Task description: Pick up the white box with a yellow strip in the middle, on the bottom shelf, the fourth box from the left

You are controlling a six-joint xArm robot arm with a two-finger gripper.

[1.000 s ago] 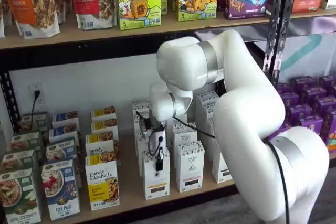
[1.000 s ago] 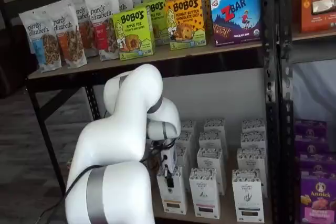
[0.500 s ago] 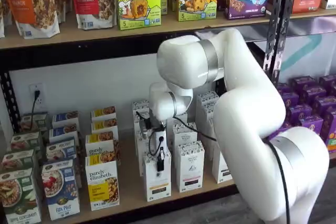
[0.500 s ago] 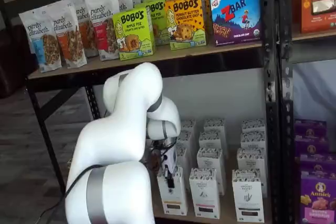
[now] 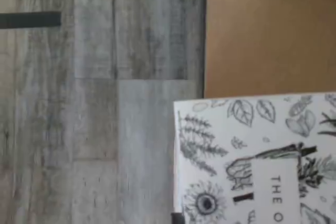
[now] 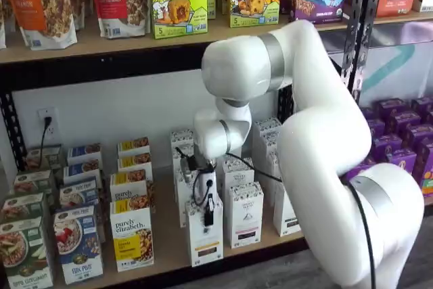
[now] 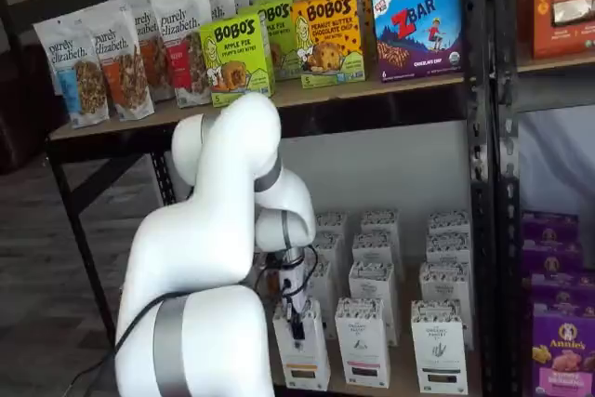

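The hand pinches the white box with a yellow strip, top printed "THE O".

White box with a yellow strip: white, black botanical line-drawing top, dark label, yellow-orange strip.

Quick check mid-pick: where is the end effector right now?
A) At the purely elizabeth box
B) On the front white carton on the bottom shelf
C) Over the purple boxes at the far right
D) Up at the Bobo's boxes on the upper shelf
B: in both shelf views the end effector is on the top of the front white carton on the bottom shelf.
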